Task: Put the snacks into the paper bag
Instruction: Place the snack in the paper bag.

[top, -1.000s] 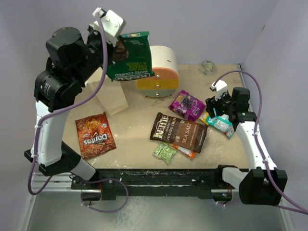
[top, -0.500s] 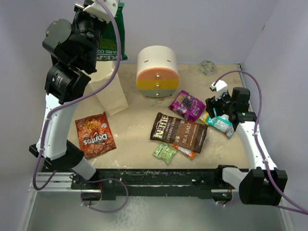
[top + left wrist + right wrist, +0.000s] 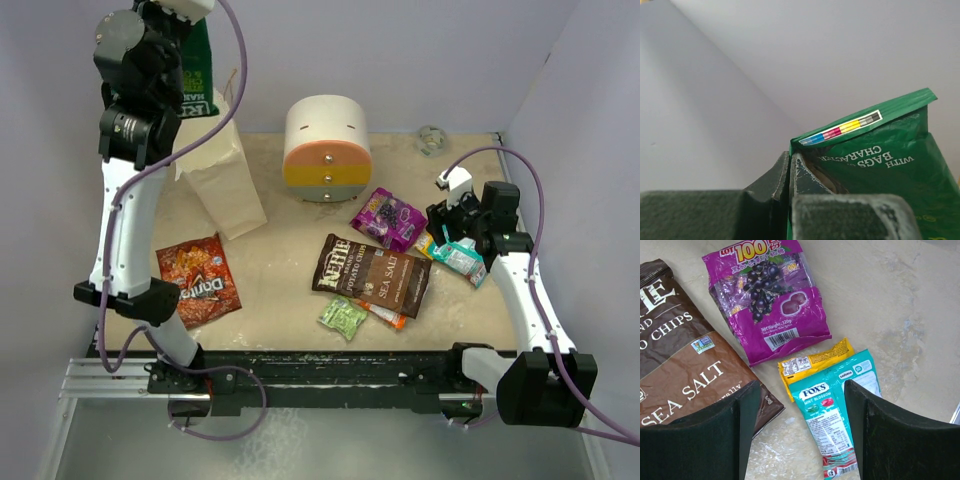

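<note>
L jaws clamp green pkt (image 3: 880, 165) high, R jaws spread over teal pkt (image 3: 830, 410)

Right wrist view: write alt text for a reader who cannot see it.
The open right gripper hovers over a teal Fox's packet overlapping a yellow packet. A purple packet lies beyond, a brown chip bag to the left.

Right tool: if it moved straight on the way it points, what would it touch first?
Most likely the purple candy packet, lying ahead of the open right tool, or the table by it. Depth is hard to judge.
</note>
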{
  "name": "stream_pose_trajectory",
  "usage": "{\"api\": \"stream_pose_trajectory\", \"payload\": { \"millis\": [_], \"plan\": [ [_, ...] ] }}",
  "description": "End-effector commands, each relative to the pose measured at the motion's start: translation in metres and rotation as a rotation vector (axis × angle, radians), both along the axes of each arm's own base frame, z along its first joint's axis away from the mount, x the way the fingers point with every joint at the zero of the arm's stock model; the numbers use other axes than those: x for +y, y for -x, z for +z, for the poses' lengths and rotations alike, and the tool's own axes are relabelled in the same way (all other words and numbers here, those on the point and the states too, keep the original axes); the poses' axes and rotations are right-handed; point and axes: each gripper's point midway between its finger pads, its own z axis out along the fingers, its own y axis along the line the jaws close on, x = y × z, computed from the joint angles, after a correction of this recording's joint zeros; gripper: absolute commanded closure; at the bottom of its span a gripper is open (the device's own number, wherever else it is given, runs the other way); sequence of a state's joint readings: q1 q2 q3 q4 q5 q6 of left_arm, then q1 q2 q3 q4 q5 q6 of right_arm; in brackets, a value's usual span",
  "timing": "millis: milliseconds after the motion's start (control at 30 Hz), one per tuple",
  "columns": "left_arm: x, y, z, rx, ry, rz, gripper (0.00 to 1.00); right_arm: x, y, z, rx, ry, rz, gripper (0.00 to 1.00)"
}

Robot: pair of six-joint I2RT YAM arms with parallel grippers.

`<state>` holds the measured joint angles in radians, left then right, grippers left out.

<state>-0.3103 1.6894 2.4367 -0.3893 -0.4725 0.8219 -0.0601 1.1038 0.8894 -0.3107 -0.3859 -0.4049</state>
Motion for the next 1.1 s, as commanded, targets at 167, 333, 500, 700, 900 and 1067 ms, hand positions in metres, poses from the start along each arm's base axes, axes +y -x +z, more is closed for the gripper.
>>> {"api": "stream_pose_trajectory", "payload": {
  "millis": [167,333,500,700,900,1067],
  "plan": [
    [0.015,-0.025,-0.014,0.044,-0.004,0.004,1.00,0.003,0.000,0.016,-0.048,-0.003,0.028,0.29],
    [0.017,-0.039,-0.031,0.106,-0.066,0.049,1.00,0.003,0.001,0.016,-0.049,0.000,0.028,0.28],
    [0.014,-0.049,-0.051,0.183,-0.074,0.046,1.00,0.004,0.001,0.015,-0.048,0.000,0.030,0.28],
    [0.011,-0.047,-0.070,0.241,0.006,0.015,1.00,0.004,0.001,0.015,-0.048,-0.002,0.032,0.28],
    [0.008,-0.045,-0.085,0.277,0.042,-0.002,1.00,0.004,0.001,0.016,-0.048,-0.002,0.034,0.27],
    [0.015,-0.044,-0.077,0.246,0.029,0.039,1.00,0.004,0.001,0.016,-0.049,-0.002,0.036,0.27]
  ]
}}
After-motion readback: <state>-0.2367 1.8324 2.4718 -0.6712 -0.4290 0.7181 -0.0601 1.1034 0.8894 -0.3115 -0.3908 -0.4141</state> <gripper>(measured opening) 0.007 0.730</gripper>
